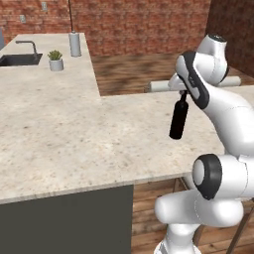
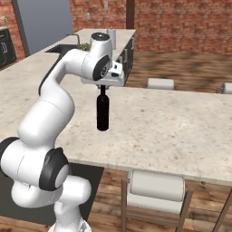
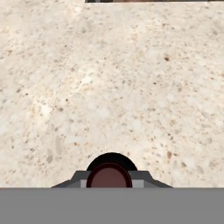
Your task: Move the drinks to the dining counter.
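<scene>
A tall black wine bottle (image 1: 179, 121) (image 2: 103, 113) hangs upright over the dining counter (image 1: 74, 144) (image 2: 172, 131), a beige speckled stone top. My gripper (image 1: 184, 94) (image 2: 103, 87) is shut on the bottle's neck from above. In the hand view I look straight down on the bottle's dark red top (image 3: 109, 176) between my fingertips (image 3: 78, 178), with the counter (image 3: 109, 87) beyond it. I cannot tell whether the bottle's base touches the stone or hovers just above it.
Far left on the back counter are a sink (image 1: 20, 59), a small potted plant (image 1: 55, 60) and a grey canister (image 1: 75, 44). Pale grey stools line the counter on the far side (image 1: 163, 86) (image 2: 161, 84) and on the near side (image 2: 156, 190). A brick wall stands behind.
</scene>
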Robot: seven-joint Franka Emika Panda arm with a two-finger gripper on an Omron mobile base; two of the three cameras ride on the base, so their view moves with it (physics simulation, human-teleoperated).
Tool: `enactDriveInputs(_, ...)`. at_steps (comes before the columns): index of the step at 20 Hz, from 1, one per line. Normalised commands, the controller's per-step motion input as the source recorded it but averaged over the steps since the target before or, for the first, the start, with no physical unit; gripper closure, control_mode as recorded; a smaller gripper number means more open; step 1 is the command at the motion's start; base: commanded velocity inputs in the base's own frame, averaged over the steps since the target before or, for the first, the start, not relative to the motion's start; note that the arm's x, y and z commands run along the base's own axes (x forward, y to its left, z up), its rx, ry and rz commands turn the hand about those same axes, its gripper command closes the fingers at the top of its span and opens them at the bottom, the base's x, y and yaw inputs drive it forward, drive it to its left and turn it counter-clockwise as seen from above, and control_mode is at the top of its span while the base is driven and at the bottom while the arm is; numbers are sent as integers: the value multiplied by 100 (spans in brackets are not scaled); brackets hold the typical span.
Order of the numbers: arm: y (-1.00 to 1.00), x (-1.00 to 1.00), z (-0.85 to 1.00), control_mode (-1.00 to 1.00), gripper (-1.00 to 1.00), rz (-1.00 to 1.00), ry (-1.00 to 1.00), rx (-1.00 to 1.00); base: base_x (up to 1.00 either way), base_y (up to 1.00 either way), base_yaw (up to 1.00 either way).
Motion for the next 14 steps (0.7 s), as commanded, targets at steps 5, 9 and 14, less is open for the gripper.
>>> enactDriveInputs(5,-6,15,-27,-100,100,0,-3,-1,0,0,0)
enactDriveInputs(9,-3,8,-32,-100,100,0,-3,0,0,0,0)
enactDriveInputs(14,0,9,-27,-100,100,0,-1,0,0,0,0)
